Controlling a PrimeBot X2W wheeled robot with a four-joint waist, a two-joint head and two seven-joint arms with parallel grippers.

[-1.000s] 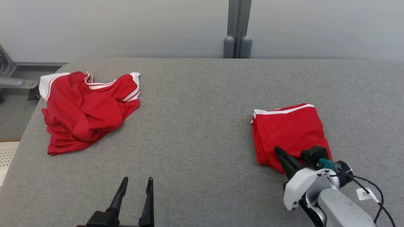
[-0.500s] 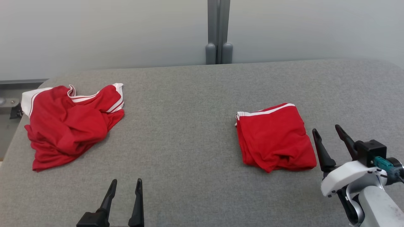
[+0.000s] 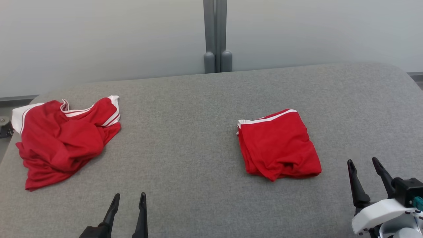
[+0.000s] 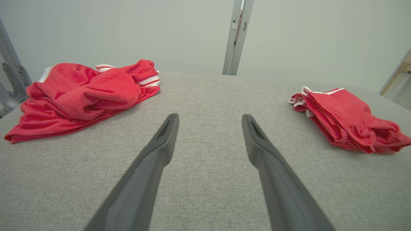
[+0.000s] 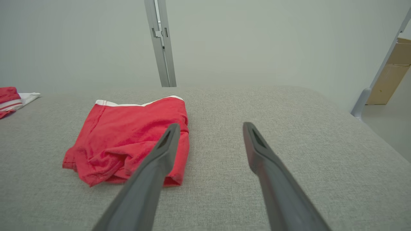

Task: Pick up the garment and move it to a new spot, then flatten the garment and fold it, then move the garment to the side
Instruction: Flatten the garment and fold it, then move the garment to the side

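Where it lies, the garment runs near-to-far.

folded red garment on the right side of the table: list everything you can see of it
The folded red garment is a compact, roughly rectangular stack of soft, knit-looking cloth with a white band along its far edge. Its layers show along the left side, and the near edge is rumpled and bulges a little. It lies flat on the grey fabric table, right of centre. The right claw is open beside its near right corner and does not touch it.
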